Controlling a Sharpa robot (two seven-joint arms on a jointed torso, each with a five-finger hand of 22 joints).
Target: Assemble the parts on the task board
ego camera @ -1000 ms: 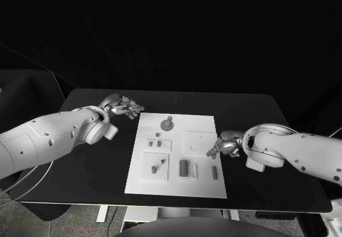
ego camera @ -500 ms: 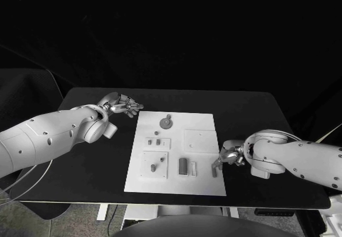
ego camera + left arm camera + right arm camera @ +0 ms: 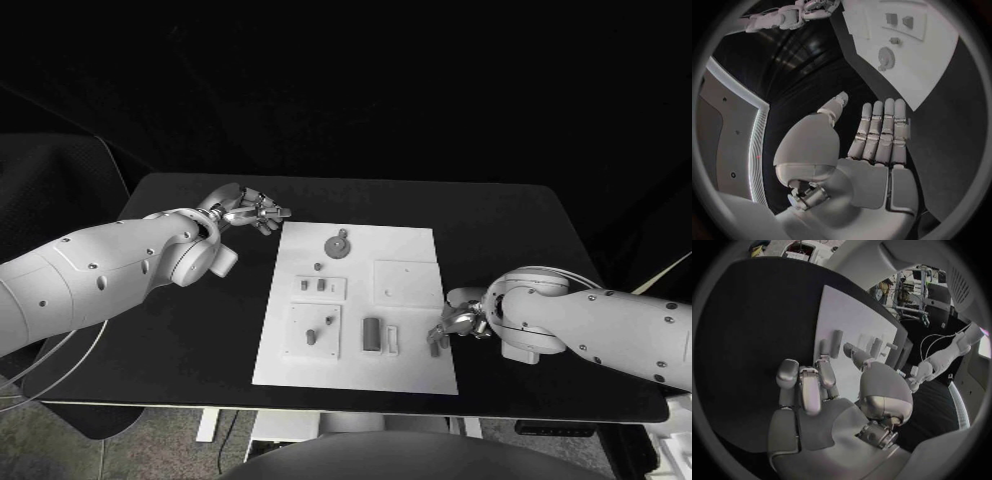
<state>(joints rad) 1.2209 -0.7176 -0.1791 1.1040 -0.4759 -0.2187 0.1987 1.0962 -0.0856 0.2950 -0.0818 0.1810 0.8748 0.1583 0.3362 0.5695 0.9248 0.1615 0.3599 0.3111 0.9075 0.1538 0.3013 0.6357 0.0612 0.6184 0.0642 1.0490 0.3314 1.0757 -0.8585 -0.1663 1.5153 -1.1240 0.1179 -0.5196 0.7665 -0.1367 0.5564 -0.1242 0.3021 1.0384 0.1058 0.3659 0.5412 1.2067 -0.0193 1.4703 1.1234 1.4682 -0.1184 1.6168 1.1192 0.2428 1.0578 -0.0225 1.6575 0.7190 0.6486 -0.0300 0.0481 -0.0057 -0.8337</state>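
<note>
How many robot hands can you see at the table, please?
2. The left hand is off the board's far left corner; the right hand is at its right edge, beside a grey bar. None seems hidden.

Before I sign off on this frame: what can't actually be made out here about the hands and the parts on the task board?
- Head view: whether the right hand touches the upright part at the task board edge; its fingers overlap it.
- Right wrist view: the same contact.
- Head view: the shapes of the small parts are too tiny to tell.
- Left wrist view: the left hand holds nothing; what lies under the palm is hidden.
</note>
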